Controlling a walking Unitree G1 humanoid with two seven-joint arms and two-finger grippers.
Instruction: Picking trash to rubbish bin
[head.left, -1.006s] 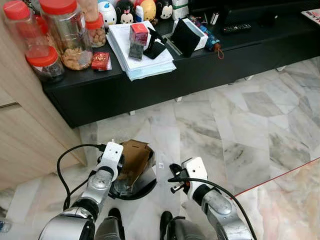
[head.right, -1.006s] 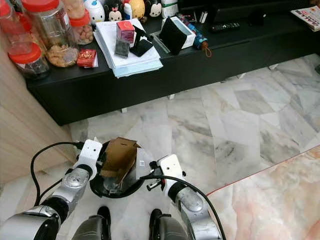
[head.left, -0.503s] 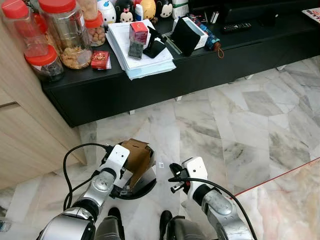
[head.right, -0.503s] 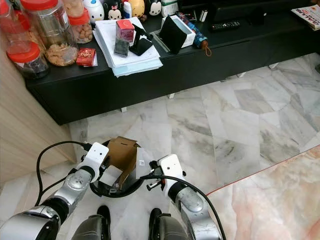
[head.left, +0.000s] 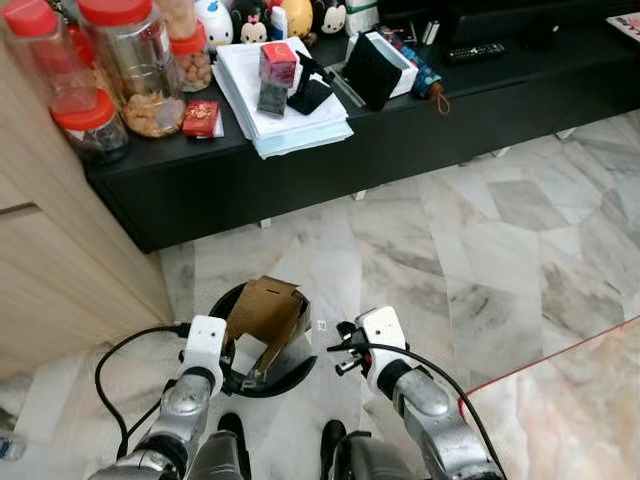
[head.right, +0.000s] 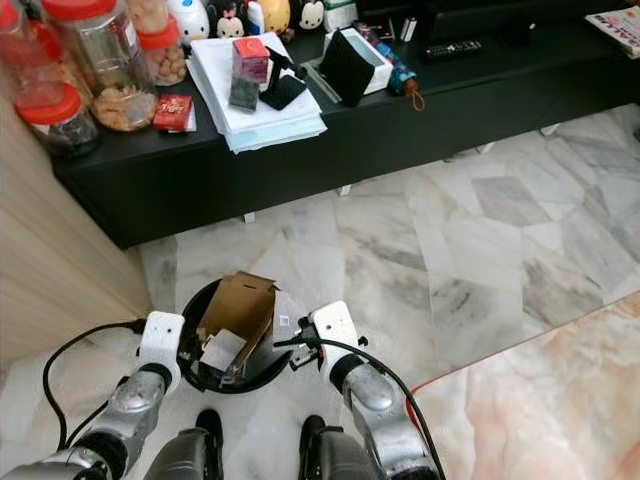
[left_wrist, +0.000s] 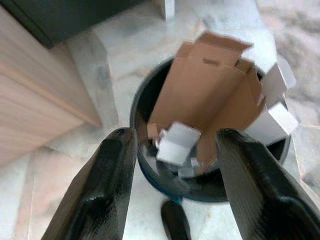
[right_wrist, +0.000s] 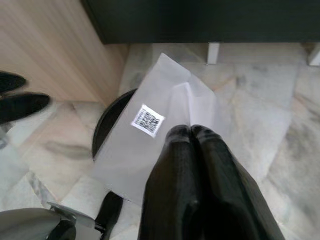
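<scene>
I read the trash as a clear plastic sheet (right_wrist: 165, 135) with a small square code label, pinched at one edge by the right gripper (right_wrist: 192, 131), whose two fingers are clenched together on it. In the head views the sheet is almost transparent against the marble floor (head.left: 480, 260), so only the label and a faint outline mark it, just beside the bin's near right rim. The bin (head.left: 296, 372) is round and black, standing on the floor close to the robot's feet. A brown cardboard box (head.left: 262, 312) sticks up out of it, tilted, with white paper scraps (left_wrist: 176, 144) lower down; the bottom of the bin is too dark for me to make out. The left gripper (left_wrist: 172, 165) hangs at the bin's near left rim with its fingers spread wide and nothing between them. Both arms are cut off at the lower frame edge. To the left a light wooden cabinet (head.left: 50, 270) stands near the bin, and behind it runs a low black console (head.left: 400, 140) loaded with jars (head.left: 130, 65), a paper stack (head.left: 285, 100) and small toys. Open floor lies to the right as far as a pink mat edge (head.left: 570, 400).
</scene>
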